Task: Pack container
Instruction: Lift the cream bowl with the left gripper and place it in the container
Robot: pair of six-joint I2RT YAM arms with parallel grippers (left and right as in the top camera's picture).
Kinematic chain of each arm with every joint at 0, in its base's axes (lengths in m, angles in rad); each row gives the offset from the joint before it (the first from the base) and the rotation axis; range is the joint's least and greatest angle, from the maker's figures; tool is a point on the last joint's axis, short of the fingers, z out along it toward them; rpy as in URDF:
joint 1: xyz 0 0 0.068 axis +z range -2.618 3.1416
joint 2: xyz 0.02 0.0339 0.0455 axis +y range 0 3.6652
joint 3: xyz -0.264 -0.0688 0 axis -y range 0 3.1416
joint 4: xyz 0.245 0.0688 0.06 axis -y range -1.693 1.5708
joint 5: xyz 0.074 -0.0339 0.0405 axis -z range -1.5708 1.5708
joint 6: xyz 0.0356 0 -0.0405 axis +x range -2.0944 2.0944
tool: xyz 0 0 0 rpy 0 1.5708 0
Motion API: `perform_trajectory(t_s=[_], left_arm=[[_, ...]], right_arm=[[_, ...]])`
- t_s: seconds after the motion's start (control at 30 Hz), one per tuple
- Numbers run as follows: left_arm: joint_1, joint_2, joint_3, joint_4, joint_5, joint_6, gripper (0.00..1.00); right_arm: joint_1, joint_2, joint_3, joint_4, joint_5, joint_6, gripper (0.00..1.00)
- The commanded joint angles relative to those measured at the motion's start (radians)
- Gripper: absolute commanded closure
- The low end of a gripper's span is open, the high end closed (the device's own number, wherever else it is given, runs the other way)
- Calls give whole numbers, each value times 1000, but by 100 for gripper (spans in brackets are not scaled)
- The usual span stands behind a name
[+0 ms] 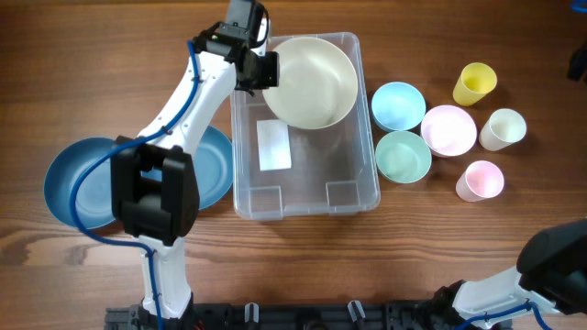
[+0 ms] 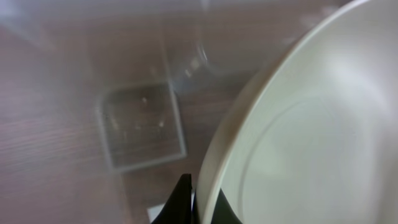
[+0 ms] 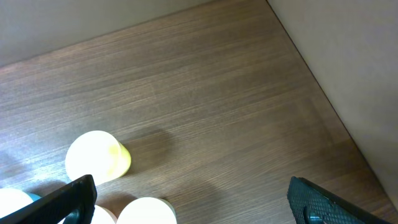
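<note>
The container (image 1: 307,197) is sitting near the middle of the desk (image 1: 92,55), its long side running away from the robot and its white label (image 1: 273,145) showing through the clear floor. The left claw (image 1: 266,71) is reaching over the container's far left corner and is clamping together on the rim of a cream bowl (image 1: 310,81). The bowl is hanging tilted over the container's far end, and whether it is touching the floor there cannot be told. In the left wrist view, the left claw (image 2: 198,202) is pinching the bowl's edge (image 2: 311,124), with a moulded base ridge (image 2: 143,134) of the container lying below and to the left. Two blue plates (image 1: 73,183) are lying just left of the container, partly under the left arm. The right claw (image 3: 191,186) is hanging with its fingers spread wide apart, holding nothing, well away from the container and near a yellow cup (image 3: 99,155).
</note>
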State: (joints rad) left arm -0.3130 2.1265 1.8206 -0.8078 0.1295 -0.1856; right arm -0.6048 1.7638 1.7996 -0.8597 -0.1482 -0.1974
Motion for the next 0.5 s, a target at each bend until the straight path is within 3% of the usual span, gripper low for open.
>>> perform_trajectory(t_s=[0.0,0.33,0.4,0.47], left_arm=[[-1,40,12,12,-19,-32,96],[-4,78,13,22,-19,-32,94],[-4,77,13,26,-18,-32,77],[-4,71,13,27,9,-32,70]], right_arm=[[1,17,-9,2,14,-12,0],[1,17,-9,2,14,-12,0],[1,17,-9,2,14,-12,0],[1,17,-9,2,14,-12,0]])
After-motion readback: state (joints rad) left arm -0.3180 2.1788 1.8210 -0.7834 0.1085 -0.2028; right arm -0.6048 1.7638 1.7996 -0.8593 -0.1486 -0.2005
